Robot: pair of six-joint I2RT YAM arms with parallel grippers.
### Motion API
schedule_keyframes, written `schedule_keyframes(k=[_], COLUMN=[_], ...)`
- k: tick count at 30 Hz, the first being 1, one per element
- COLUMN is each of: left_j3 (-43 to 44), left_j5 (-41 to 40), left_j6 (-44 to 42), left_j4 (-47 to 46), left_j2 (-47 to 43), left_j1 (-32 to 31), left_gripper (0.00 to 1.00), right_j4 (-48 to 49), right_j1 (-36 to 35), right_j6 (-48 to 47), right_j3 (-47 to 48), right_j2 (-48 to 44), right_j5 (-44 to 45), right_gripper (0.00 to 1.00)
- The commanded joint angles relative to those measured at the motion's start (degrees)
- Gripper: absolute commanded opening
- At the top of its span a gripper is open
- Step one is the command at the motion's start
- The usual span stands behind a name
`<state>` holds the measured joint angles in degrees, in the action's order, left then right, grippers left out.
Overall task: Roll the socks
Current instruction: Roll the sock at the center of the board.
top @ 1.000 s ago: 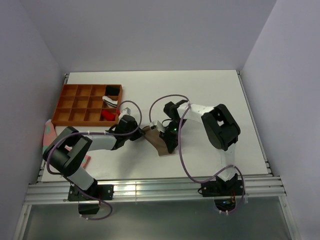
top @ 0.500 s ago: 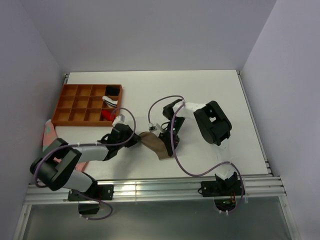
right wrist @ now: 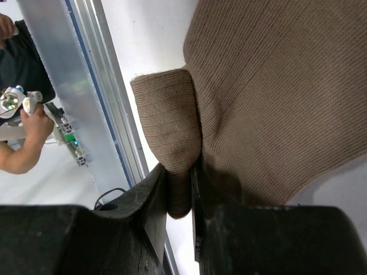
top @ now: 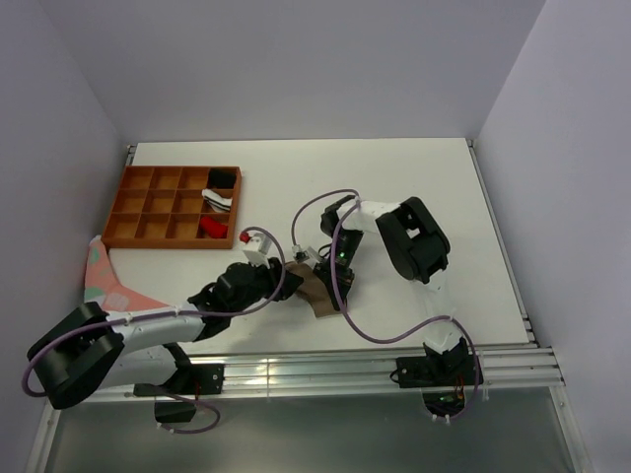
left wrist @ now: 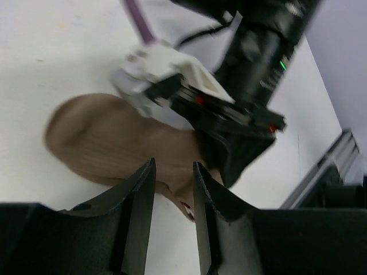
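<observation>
Sock (right wrist: 275,86) pinched by right gripper (right wrist: 179,175)

Both my arms, the left arm (top: 148,330) and the right arm (top: 419,246), pair white links with bulky black joint housings, and a purple cable (top: 367,335) loops off each. The left gripper (left wrist: 174,172) and right gripper (right wrist: 179,172) carry matte black wedge fingers. A green light (left wrist: 282,64) glows on the right wrist.

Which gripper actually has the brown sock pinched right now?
The right gripper: its fingers are closed on a fold of the brown sock. The left gripper has its jaws apart and is gripping nothing.
</observation>
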<state>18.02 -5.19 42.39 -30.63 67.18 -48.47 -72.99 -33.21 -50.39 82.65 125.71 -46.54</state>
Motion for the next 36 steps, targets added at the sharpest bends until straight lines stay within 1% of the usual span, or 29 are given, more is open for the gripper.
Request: schedule_keyframes(k=[1,4,8,12,18,24,29,36], left_j3=[1.66,2.19,3.24,6.23,7.64,7.29,7.73,6.06], left_j5=[4.75,9.05,14.59,14.86,13.63,12.22,13.45,14.77], left_j6=[-6.96,-7.67,-7.85,-9.25,-8.91,-8.03,-7.41,-5.48], left_j4=[-5.92,-8.73,-12.08,-11.29,-11.99,-14.01,-15.15,-17.80], left_j2=[2.95,6.82,11.12,15.35,19.56,22.20,24.93,26.07], left_j1=[-2.68,-3.47,-3.91,-5.67,-6.90,-7.25,-7.25,-7.34], left_gripper=[0.38,0.38,0.42,0.43,0.43,0.43,0.43,0.43], right_j4=[-1.01,-1.10,-0.93,-1.19,-1.36,-1.36,-1.10,-1.01], right_j1=[0.25,0.25,0.25,0.25,0.25,0.25,0.25,0.25], right_j6=[-1.55,-1.55,-1.55,-1.55,-1.46,-1.46,-1.55,-1.29], right_j3=[1.99,2.16,1.90,2.07,2.25,2.25,1.99,2.16], right_j2=[1.20,1.38,1.29,1.29,1.38,1.47,1.29,1.38], right_j5=[0.67,0.49,0.49,0.23,0.14,0.14,0.05,0.40], right_gripper=[0.11,0.11,0.11,0.11,0.11,0.11,0.11,0.11])
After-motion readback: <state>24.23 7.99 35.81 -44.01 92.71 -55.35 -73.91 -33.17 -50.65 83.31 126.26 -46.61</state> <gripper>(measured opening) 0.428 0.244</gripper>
